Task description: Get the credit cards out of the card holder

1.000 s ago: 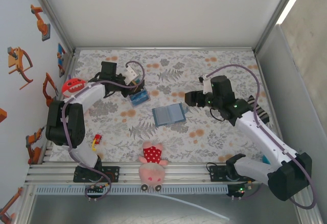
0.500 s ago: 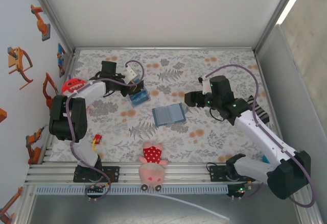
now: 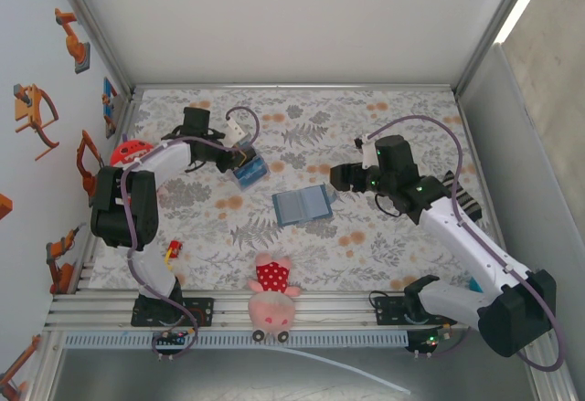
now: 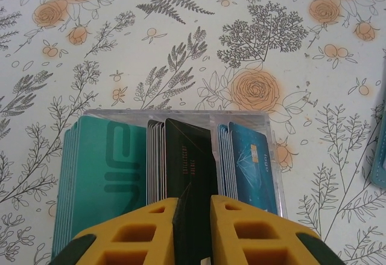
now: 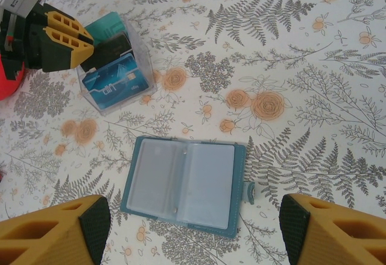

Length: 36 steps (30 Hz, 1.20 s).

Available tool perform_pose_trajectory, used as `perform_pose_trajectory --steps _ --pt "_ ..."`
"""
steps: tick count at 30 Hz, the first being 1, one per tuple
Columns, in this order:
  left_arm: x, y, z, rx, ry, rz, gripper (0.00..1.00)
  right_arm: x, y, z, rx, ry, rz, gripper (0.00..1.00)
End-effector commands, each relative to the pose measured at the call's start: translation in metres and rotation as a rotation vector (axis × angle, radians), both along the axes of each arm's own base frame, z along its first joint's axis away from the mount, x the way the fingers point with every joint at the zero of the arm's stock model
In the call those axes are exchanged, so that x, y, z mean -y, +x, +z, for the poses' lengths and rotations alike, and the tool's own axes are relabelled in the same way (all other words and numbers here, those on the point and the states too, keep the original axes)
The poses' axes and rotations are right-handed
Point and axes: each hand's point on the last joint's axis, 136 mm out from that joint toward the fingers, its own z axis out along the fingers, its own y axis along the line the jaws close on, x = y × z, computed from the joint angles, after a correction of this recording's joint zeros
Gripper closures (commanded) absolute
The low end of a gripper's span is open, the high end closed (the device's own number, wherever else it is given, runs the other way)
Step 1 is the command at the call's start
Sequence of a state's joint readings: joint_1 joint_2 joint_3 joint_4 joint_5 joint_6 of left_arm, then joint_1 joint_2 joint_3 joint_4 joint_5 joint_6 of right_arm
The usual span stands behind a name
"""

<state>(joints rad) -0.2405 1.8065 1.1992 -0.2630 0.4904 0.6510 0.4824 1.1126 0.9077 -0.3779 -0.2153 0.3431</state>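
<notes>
The table wears a cloth (image 3: 384, 237) printed with grey ferns and orange roses, shut in by a plain white back wall (image 3: 292, 17) and a left wall (image 3: 37, 109) stuck with pictures of orange robot arms. My left arm folds back on itself and reaches to the far left of the cloth, where my left gripper (image 4: 194, 201) hangs low over a clear box (image 4: 274, 156) of cards standing on edge. Teal cards (image 4: 102, 174) sit to the left of my fingertips and blue cards (image 4: 250, 156) to the right, and a black card (image 4: 190, 156) stands straight ahead, its near edge running in between my yellow fingers (image 4: 241, 217). They flank it closely, but I cannot tell whether they press on it. My right arm stretches in from the right, elbow bent, and my right gripper (image 5: 196, 217) hovers released, its jaws spread wide with nothing between them. The card holder (image 5: 181, 183) lies flat on the cloth just below and ahead of those fingers, spread like a book with its clear pockets up. I cannot make out whether any pocket has a card in it. The near ends of the black and teal cards are cut off behind my left fingers. A pink plush (image 3: 272, 293) lies at the near edge, between my two bases.
</notes>
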Motion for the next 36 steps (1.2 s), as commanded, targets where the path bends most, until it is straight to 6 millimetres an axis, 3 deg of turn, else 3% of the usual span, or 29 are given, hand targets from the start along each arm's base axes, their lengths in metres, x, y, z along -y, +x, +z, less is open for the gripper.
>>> perform_pose_trajectory --steps 1,6,13,16,18,21,25,29,36 --pt "-0.001 -0.001 0.003 -0.013 0.002 -0.014 0.79 -0.003 0.003 0.008 0.021 0.006 0.005 0.25" --pt "0.005 -0.003 0.026 0.016 -0.029 0.001 0.76 -0.001 0.003 0.000 -0.003 -0.013 -0.002 0.29" --pt "0.016 -0.014 0.070 0.080 -0.108 0.064 0.63 -0.004 -0.001 -0.017 -0.036 -0.094 -0.002 0.34" --pt "0.021 -0.022 0.086 0.106 -0.138 0.104 0.39 -0.010 -0.002 -0.023 -0.045 -0.147 0.007 0.35" --pt "0.022 -0.027 0.096 0.144 -0.151 0.133 0.35 -0.014 -0.003 -0.028 -0.054 -0.179 0.015 0.35" --pt "0.023 -0.037 0.110 0.201 -0.181 0.185 0.20 -0.022 -0.005 -0.034 -0.055 -0.225 0.036 0.35" --pt "0.012 -0.046 0.129 0.250 -0.263 0.319 0.02 -0.038 -0.008 -0.042 -0.067 -0.267 0.076 0.36" --pt "-0.007 -0.056 0.140 0.291 -0.328 0.464 0.03 -0.056 -0.011 -0.055 -0.088 -0.300 0.120 0.36" --pt "-0.064 -0.072 0.132 0.310 -0.336 0.792 0.03 -0.086 -0.018 -0.081 -0.129 -0.373 0.191 0.38"
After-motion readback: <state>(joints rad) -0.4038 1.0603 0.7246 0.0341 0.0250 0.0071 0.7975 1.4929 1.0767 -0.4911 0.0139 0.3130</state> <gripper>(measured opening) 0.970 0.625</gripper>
